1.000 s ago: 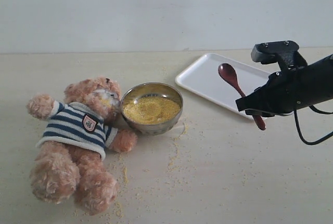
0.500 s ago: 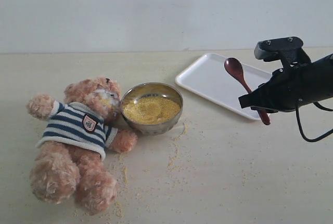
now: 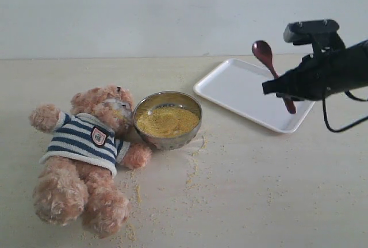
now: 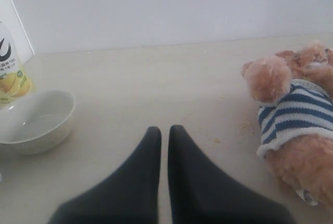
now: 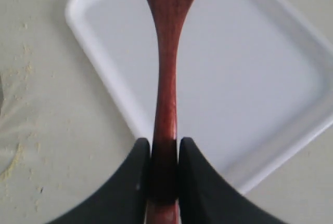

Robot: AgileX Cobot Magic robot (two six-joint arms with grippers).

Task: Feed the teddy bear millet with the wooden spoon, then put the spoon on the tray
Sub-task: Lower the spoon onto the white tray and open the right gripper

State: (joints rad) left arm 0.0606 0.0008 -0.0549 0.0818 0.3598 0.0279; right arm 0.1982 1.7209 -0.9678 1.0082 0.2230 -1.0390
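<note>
The teddy bear (image 3: 86, 156) lies on its back at the left, head against the steel bowl (image 3: 168, 119) heaped with millet (image 3: 167, 121). My right gripper (image 3: 277, 87) is shut on the handle of the wooden spoon (image 3: 265, 53), holding it in the air above the white tray (image 3: 236, 90), bowl end tilted up and away. In the right wrist view the wooden spoon (image 5: 166, 78) runs from between the fingers out over the tray (image 5: 244, 78). My left gripper (image 4: 164, 130) is shut and empty, high over the table beside the teddy bear (image 4: 296, 125).
Loose millet grains (image 3: 192, 173) are scattered on the table in front of the bowl and around the bear. A white ceramic bowl (image 4: 36, 122) and a yellow-labelled bottle (image 4: 10, 68) stand beyond the left gripper.
My right gripper has risen and drifted toward the back, carrying the spoon higher above the tray. The bear, bowl and tray have stayed put.
</note>
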